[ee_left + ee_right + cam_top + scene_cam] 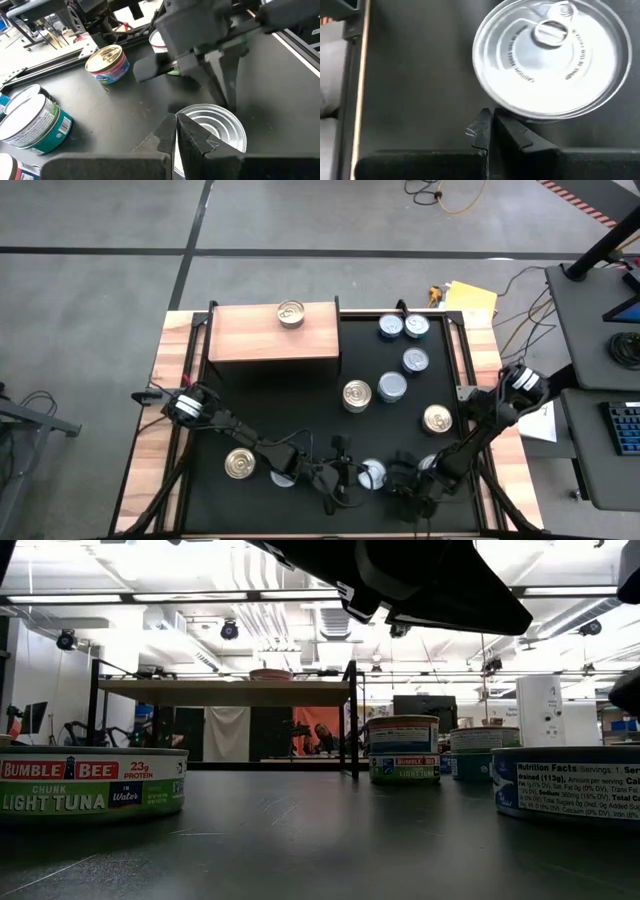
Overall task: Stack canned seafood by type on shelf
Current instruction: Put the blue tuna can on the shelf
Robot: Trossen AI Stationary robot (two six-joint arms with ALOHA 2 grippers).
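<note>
Clearance and obstructions on the black table (270,405), seen from above.
The widest open stretch lies left of centre, between the shelf (272,332) and the near arms; one gold-topped tin (240,464) stands at its near left. Right of the shelf, tins (392,388) cluster closely, leaving narrow gaps. Along the near edge, the left gripper (335,480) and right gripper (410,485), both closed, crowd two silver-topped tins (372,474).
</note>
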